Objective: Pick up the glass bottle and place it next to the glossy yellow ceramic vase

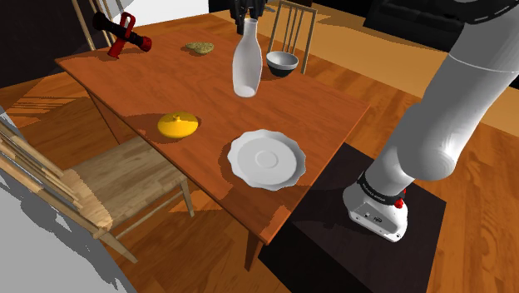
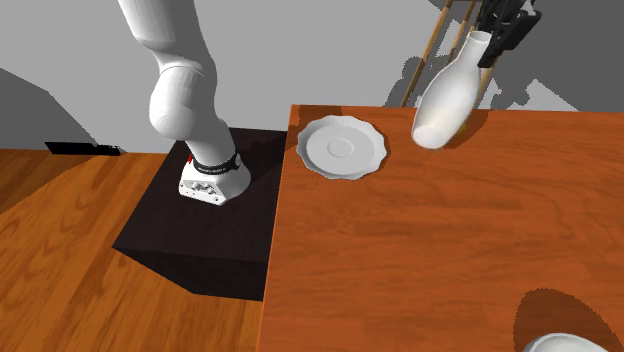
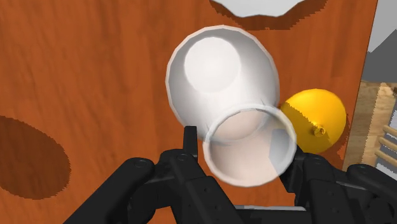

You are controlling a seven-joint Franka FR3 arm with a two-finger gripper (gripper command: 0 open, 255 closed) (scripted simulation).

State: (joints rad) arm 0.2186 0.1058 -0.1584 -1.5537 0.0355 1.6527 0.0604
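Observation:
A white bottle (image 1: 246, 62) hangs tilted at the far side of the wooden table (image 1: 166, 83), its base well above the top. My gripper (image 1: 249, 17) is shut on its neck from above. In the second exterior view the bottle (image 2: 448, 95) leans away from the gripper (image 2: 498, 40) toward the plate. In the wrist view the black fingers (image 3: 191, 143) clasp the bottle's open mouth (image 3: 249, 145), and my gripper (image 3: 245, 151) looks down past it. The glossy yellow vase (image 1: 178, 125) is a low, flattened shape near the table edge by the chair. It also lies beyond the bottle (image 3: 315, 118).
A white scalloped plate (image 1: 266, 158) lies near the stand-side edge, also seen as the plate (image 2: 342, 147). A dark bowl (image 1: 282, 62) sits right of the bottle. A red and black tool (image 1: 123, 35) and a brownish lump (image 1: 200, 47) lie far back. Wooden chairs (image 1: 83, 179) flank the table.

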